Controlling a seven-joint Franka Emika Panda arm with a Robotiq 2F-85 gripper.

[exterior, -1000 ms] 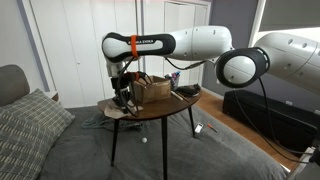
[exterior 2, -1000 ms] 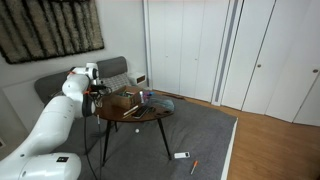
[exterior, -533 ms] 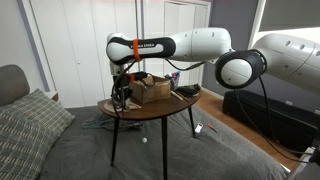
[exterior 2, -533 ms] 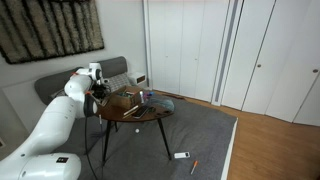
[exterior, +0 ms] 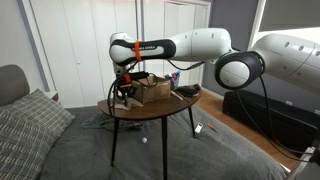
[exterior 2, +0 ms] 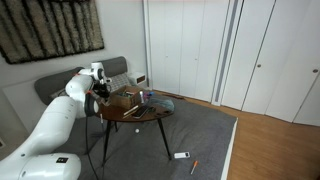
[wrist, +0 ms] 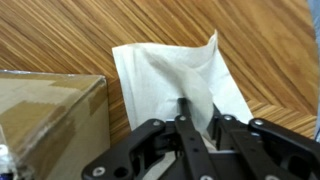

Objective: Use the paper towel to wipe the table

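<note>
In the wrist view my gripper is opening on the paper towel, releasing a raised fold of the pale sheet. The rest of the sheet lies flat on the table's dark wooden top. The brown cardboard box stands right beside the towel. In both exterior views the gripper is low over the table near one edge, next to the box. The towel is hard to make out there.
Small items stand on the table behind the box. A grey couch with a cushion is close to the table. A long black bench stands behind it. Small objects lie on the carpet.
My gripper has moved from the table's outer edge inward toward the cardboard box, dragging the paper towel across the top with it.
</note>
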